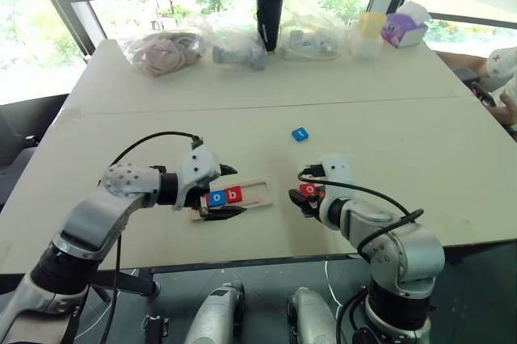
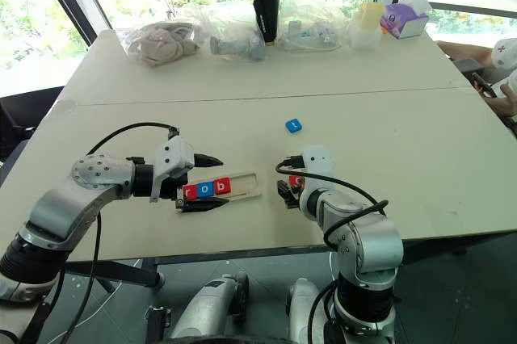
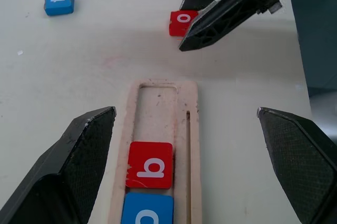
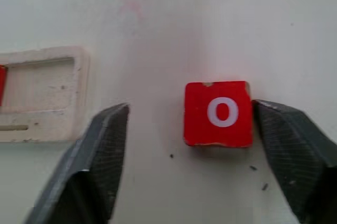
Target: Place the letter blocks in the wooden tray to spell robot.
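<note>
Already the wooden tray (image 2: 218,189), near the table's (image 2: 388,102) front edge, holds r, o, b. Right gripper (image 4: 189,129), fingers apart, straddles the red o block (image 4: 218,113) for pickup; left gripper (image 3: 189,150), fingers apart, brackets the tray.

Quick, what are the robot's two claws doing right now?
Left gripper: open, straddling the long pale wooden tray, holding nothing.
Right gripper: open around the red square "o" tile, not gripping it.

red tile (image 4: 218,113): o | tray tiles (image 2: 206,189): r, o, b

Looks like office/lab: big white table (image 1: 420,158) by windows (image 1: 186,6), tissue box (image 1: 404,29), travel mug (image 1: 270,13).
</note>
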